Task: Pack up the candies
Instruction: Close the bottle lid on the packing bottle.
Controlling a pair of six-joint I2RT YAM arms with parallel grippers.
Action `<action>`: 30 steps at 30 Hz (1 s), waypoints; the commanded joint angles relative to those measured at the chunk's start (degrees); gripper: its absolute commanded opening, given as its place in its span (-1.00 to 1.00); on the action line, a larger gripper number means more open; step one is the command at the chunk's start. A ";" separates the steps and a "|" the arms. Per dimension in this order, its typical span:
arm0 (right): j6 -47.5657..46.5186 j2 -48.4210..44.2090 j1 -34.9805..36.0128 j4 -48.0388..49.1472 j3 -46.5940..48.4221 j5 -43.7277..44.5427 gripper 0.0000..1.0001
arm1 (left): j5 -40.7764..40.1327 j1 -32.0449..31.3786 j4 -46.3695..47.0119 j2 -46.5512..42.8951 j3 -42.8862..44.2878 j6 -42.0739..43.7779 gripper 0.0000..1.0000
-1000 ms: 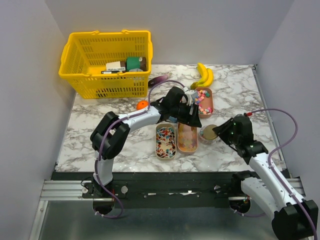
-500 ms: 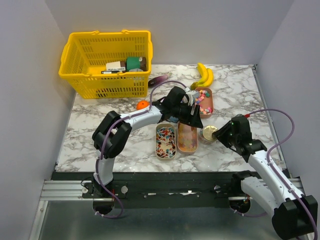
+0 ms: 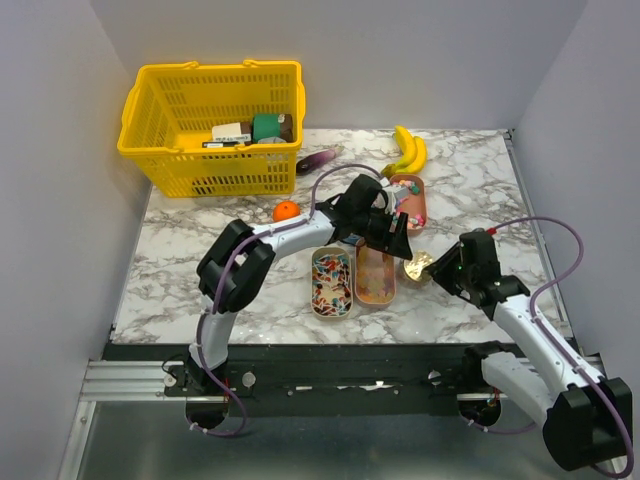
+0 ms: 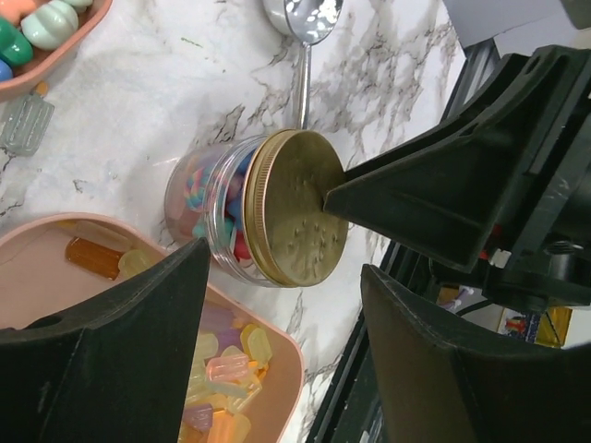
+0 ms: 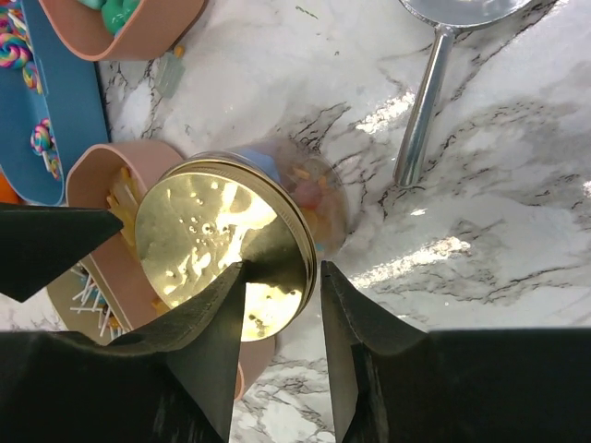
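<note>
A glass jar (image 4: 208, 198) with a gold lid (image 4: 295, 208) holds mixed candies and leans over on the marble, lid toward my right gripper. In the right wrist view my right gripper (image 5: 282, 277) is part open across the lid's (image 5: 212, 240) rim, one finger on its face and one outside the rim. It stands at the jar (image 3: 418, 266) in the top view (image 3: 433, 266). My left gripper (image 4: 286, 257) is wide open and empty above the jar and the pink tray of pale candies (image 4: 222, 369); the top view (image 3: 398, 232) shows it too.
A metal spoon (image 5: 434, 74) lies beyond the jar. There are trays of candies (image 3: 332, 283), (image 3: 375, 280), (image 3: 410, 200) and a blue tray with lollipops (image 5: 23, 55). The yellow basket (image 3: 215, 130), bananas (image 3: 408, 150) and an orange (image 3: 286, 210) are at the back.
The jar already leaned toward my right gripper, which has come in onto the lid. My left gripper has moved right, over the jar.
</note>
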 commanded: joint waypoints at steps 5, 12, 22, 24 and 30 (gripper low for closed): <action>-0.70 2.56 -0.23 -0.04 0.53 -0.43 -0.10 | -2.37 -0.91 -6.32 2.80 2.68 2.90 0.26; -1.49 3.62 -0.32 0.05 0.97 -0.96 -0.10 | -3.34 -0.92 -7.29 4.38 3.39 3.69 0.06; -1.49 8.09 -0.23 -2.58 2.03 -0.09 -0.24 | -7.38 -1.00 -10.45 6.14 5.49 5.45 -0.05; -0.70 9.15 -0.23 -3.81 2.11 0.71 -0.29 | -8.43 -0.92 -11.95 6.84 5.93 5.62 -0.09; 0.00 11.88 -0.23 -6.80 3.17 2.11 -0.28 | -11.16 -1.09 -15.99 8.51 8.13 5.98 -0.16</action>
